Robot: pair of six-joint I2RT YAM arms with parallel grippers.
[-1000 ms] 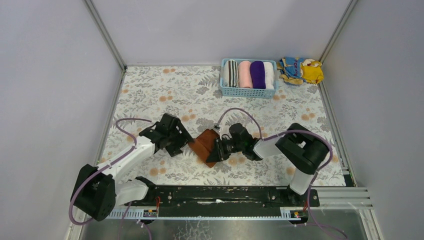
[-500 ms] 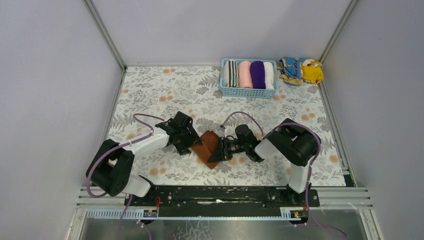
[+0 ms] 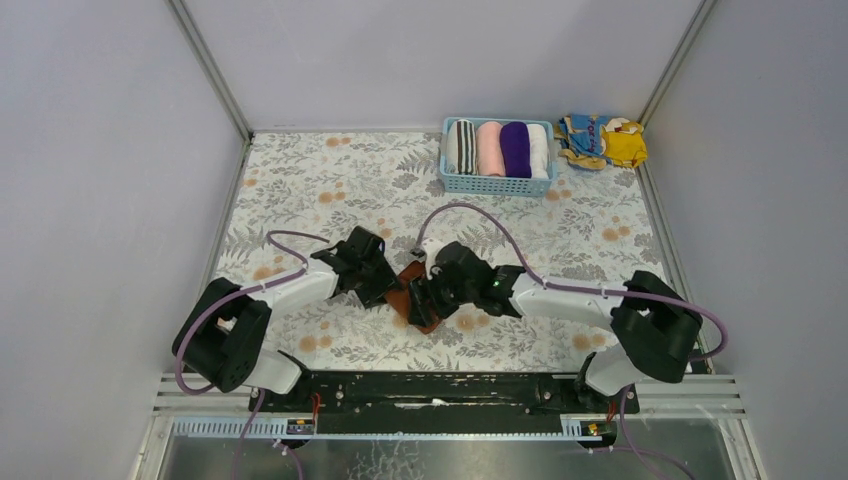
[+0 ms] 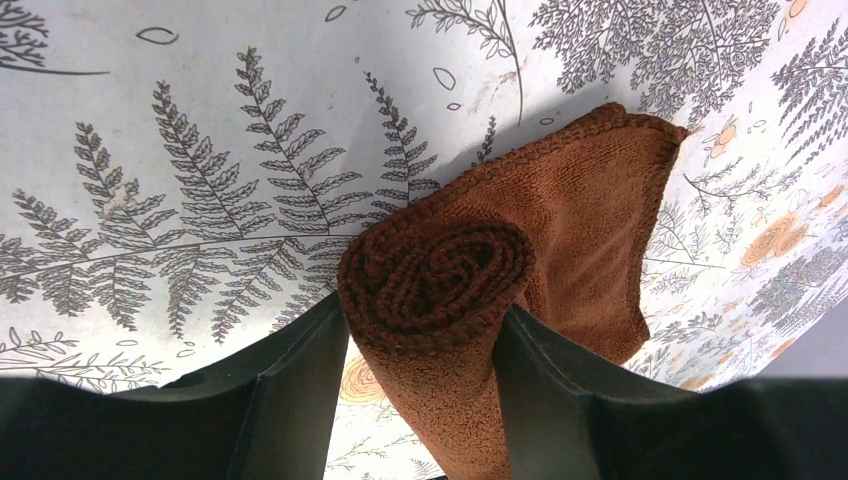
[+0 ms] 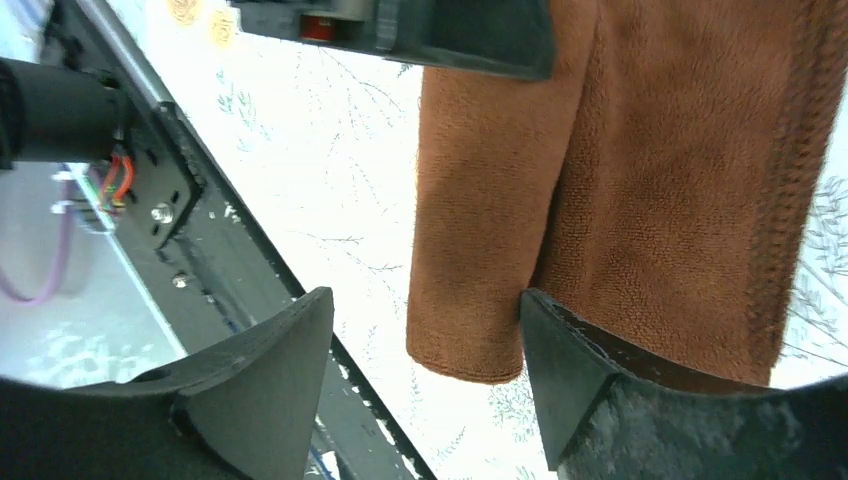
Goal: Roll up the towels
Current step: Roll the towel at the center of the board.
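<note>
The brown towel (image 4: 560, 230) lies on the counter (image 3: 330, 180) near the arms, rolled most of the way with a short tail left flat. The left end effector (image 4: 420, 310) pinches the roll's end, and the right end effector (image 5: 425, 300) stands spread at the other end, gripping nothing. The purple towel (image 3: 515, 148) sits rolled in the far basket (image 3: 495, 186), so I'd judge only that tail remains — a fern-printed surface, plain grey walls (image 3: 450, 60) around.
</note>
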